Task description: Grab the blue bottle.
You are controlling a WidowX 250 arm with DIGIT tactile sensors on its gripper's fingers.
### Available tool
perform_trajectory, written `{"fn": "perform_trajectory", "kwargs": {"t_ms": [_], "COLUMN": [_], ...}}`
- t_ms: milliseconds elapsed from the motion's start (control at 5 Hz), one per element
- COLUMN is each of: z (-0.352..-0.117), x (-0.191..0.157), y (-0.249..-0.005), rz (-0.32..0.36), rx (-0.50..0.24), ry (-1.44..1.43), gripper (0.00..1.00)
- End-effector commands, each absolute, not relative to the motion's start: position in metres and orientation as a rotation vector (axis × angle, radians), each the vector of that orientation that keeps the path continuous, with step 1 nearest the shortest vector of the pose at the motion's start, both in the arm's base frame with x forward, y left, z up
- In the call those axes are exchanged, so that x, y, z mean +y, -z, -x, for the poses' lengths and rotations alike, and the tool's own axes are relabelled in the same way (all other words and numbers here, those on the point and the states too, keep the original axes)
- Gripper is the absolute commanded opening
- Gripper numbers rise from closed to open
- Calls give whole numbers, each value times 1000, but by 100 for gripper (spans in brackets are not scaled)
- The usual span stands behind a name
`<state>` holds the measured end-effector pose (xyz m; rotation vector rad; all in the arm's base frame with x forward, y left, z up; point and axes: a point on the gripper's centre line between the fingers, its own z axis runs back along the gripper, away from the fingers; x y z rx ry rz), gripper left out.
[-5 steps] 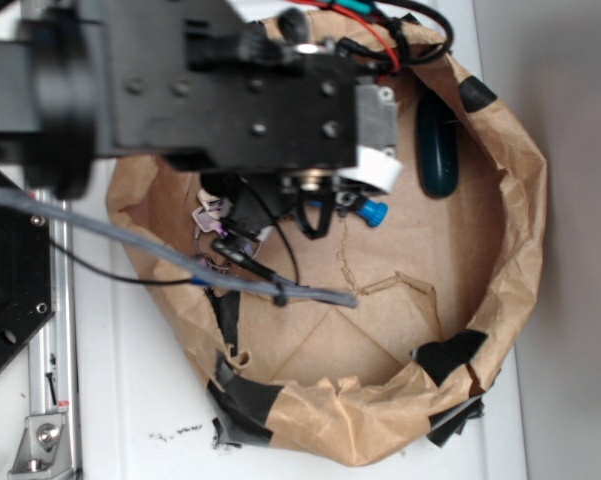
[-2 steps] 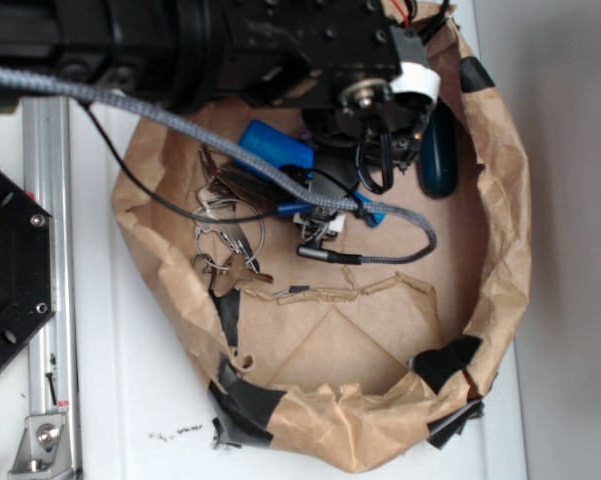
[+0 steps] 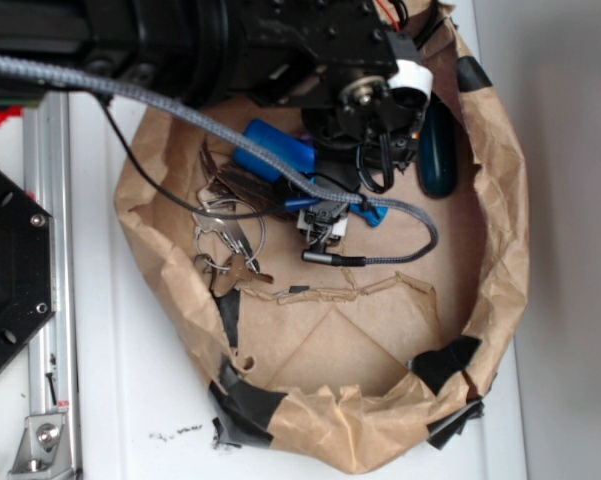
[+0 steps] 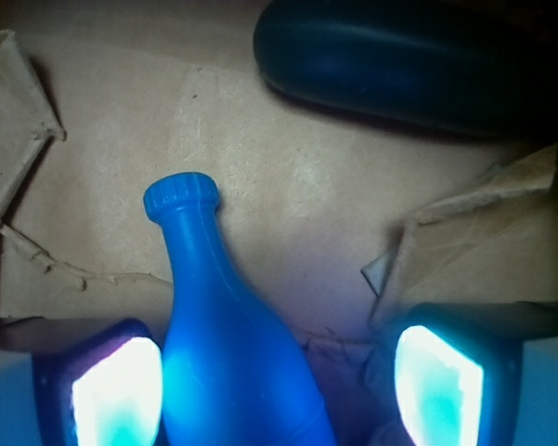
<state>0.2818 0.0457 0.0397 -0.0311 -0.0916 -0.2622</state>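
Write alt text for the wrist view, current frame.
A blue bottle lies on brown paper between the open gripper's two glowing fingers, close to the left one, with a gap to the right one. Its neck and cap point up and left. A dark teal capsule lies across the top right.

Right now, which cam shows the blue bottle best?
Wrist view: the blue bottle shows from mouth to body, lying on brown paper between the open gripper fingers. Exterior shows only its body and mouth; arm and cable cover the neck.
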Motion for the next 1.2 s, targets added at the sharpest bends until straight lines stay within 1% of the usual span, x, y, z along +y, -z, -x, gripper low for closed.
{"fn": "perform_trajectory", "kwargs": {"t_ms": [0, 200, 400, 600, 800, 1000], "z": [-309, -307, -301, -298, -298, -302], "x": [29, 26, 32, 37, 37, 19], "y": [-33, -24, -28, -46, -87, -132], "rz": [99, 88, -16, -1, -36, 18], "rx": [-169, -110, -47, -53, -46, -131], "ry": [156, 135, 169, 171, 245, 169], "gripper": [100, 86, 0, 0, 0, 0]}}
